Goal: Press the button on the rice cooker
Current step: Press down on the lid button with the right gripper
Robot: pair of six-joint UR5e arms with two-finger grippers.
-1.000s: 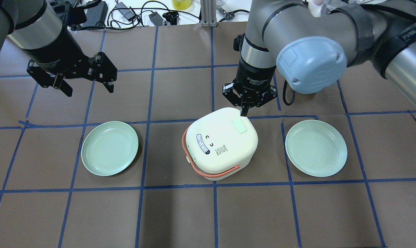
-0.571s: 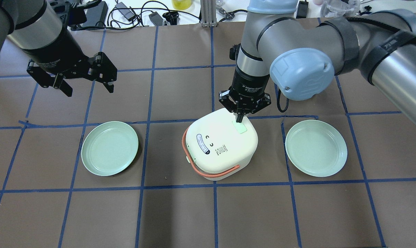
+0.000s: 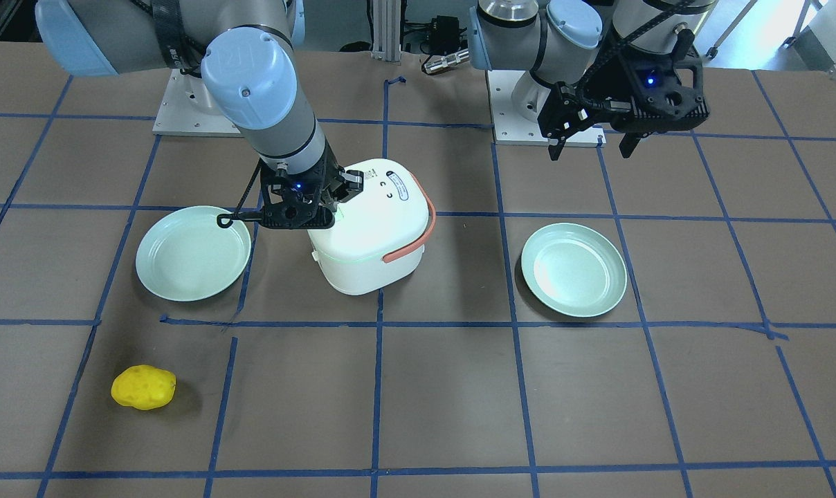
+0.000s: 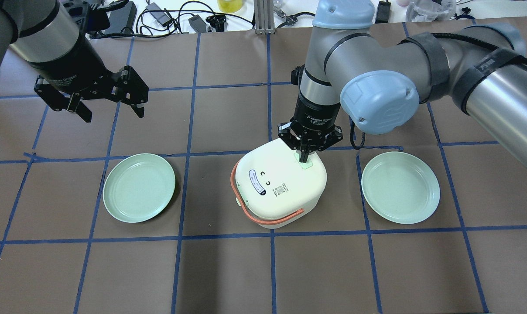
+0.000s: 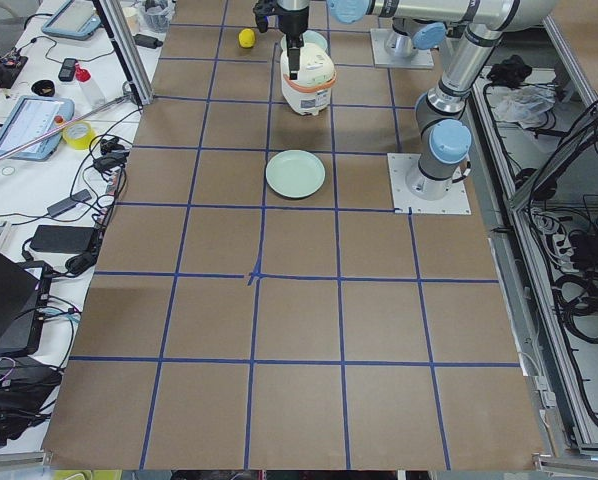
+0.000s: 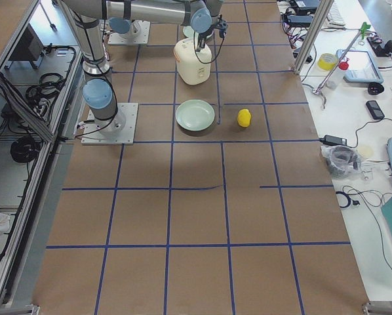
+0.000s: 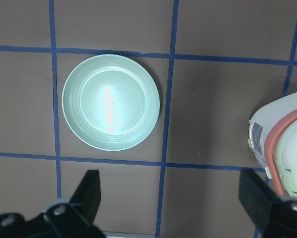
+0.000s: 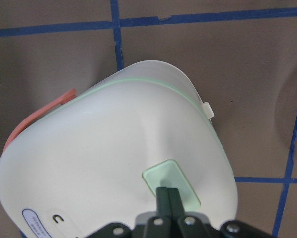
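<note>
The cream rice cooker with an orange handle stands mid-table, also in the front view. Its pale green button is on the lid's far right part. My right gripper is shut, and its joined fingertips rest on the button in the right wrist view. My left gripper is open and empty, hovering above the table at the far left, apart from the cooker. In the left wrist view it looks down on a plate and the cooker's edge.
Two pale green plates lie either side of the cooker, the left plate and the right plate. A yellow lumpy object lies near the right plate. Cables and chargers lie beyond the far edge.
My right gripper has moved from the lid's far edge toward the robot and down onto the green button. The left arm and the cooker have not moved.
</note>
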